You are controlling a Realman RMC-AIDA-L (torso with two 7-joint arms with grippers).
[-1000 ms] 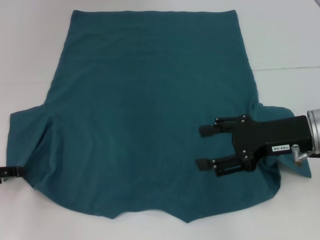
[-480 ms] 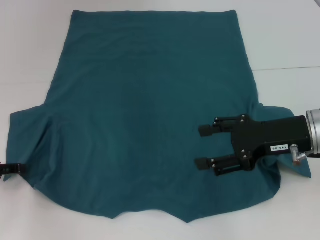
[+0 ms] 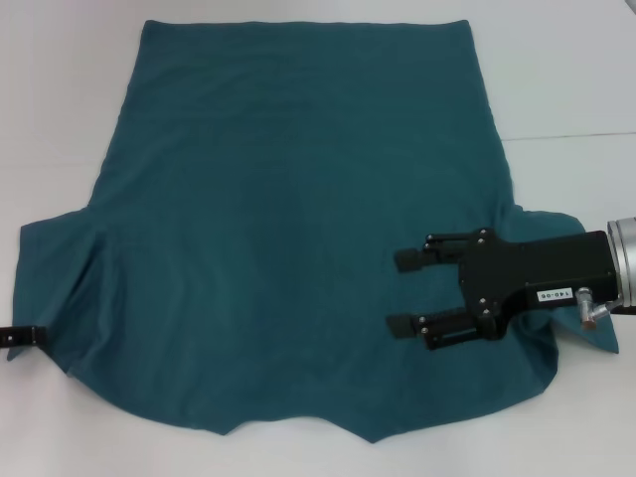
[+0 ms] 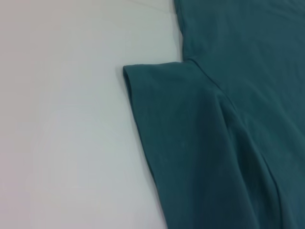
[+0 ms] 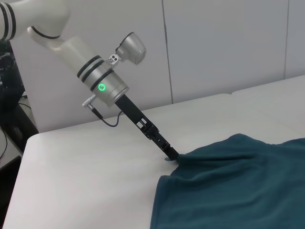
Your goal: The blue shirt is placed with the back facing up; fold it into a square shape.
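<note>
The blue shirt (image 3: 288, 219) lies spread flat on the white table, plain side up, with its hem at the far edge. My right gripper (image 3: 399, 292) is open and hovers over the shirt's right side, just inside the right sleeve (image 3: 556, 224). My left gripper (image 3: 22, 335) shows only as a black tip at the left sleeve's outer edge. In the right wrist view the left gripper (image 5: 170, 155) has its open tips on the sleeve hem, and the cloth rises slightly to it. The left sleeve (image 4: 181, 124) lies flat in the left wrist view.
The white table (image 3: 576, 79) extends around the shirt, with a seam line (image 3: 576, 134) on the right. A wall stands behind the table in the right wrist view. The left arm (image 5: 102, 88) slopes down from outside the table's left edge.
The left gripper tip has shifted slightly at the sleeve edge. The right gripper and the shirt have hardly moved.
</note>
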